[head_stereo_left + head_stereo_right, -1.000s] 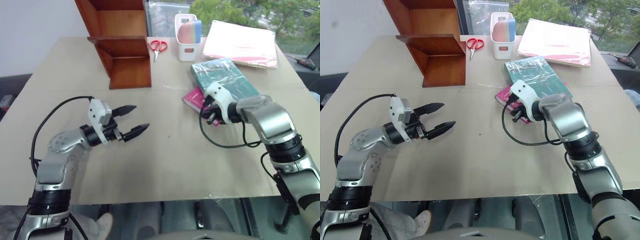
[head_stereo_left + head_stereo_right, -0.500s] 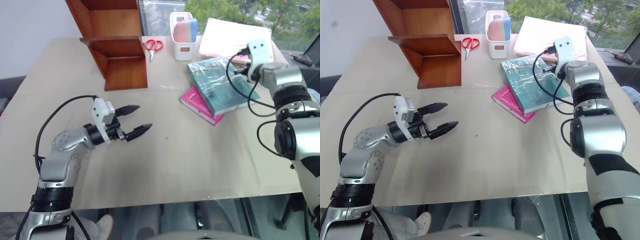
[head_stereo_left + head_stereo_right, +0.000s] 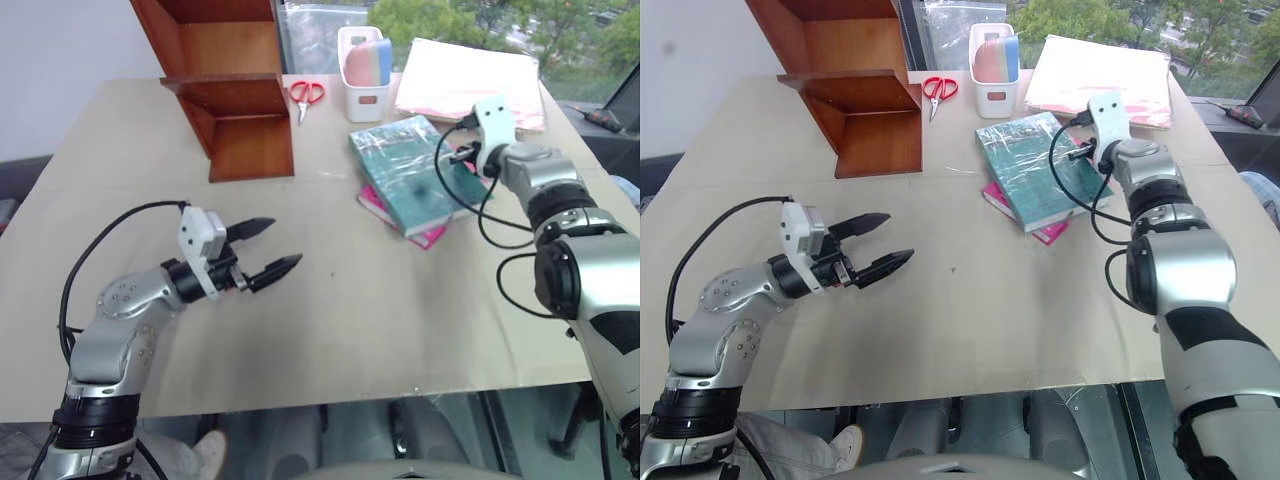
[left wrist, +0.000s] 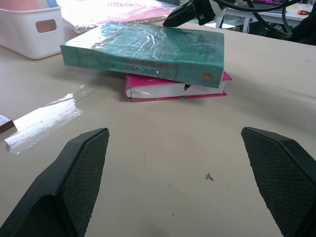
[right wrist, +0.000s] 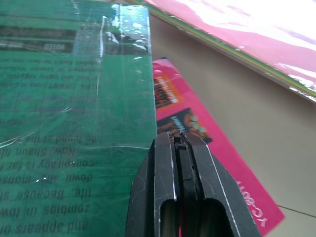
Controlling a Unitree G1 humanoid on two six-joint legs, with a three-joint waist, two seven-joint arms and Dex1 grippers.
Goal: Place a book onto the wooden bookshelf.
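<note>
The book (image 3: 403, 172), teal in crinkly plastic wrap, lies flat on the table and overlaps a thinner pink book (image 3: 428, 237). My right gripper (image 3: 456, 156) is shut, and its tips (image 5: 180, 140) lie at the teal book's right edge, over the seam with the pink cover. Nothing is held in it. The wooden bookshelf (image 3: 241, 110) stands at the table's far left, its boards bare. My left gripper (image 3: 266, 250) hovers open over the near left of the table, pointing towards the books (image 4: 148, 47) and well short of them.
Red scissors (image 3: 316, 92) lie beside the shelf. A white bin (image 3: 365, 75) and a pale pink stack of papers (image 3: 470, 75) sit behind the books. A strip of clear tape (image 4: 44, 121) lies on the table (image 3: 350, 330).
My right arm has swung out from near the pink book to the teal book's far right edge. The teal book has slid left and covers more of the pink one. The left gripper stayed put.
</note>
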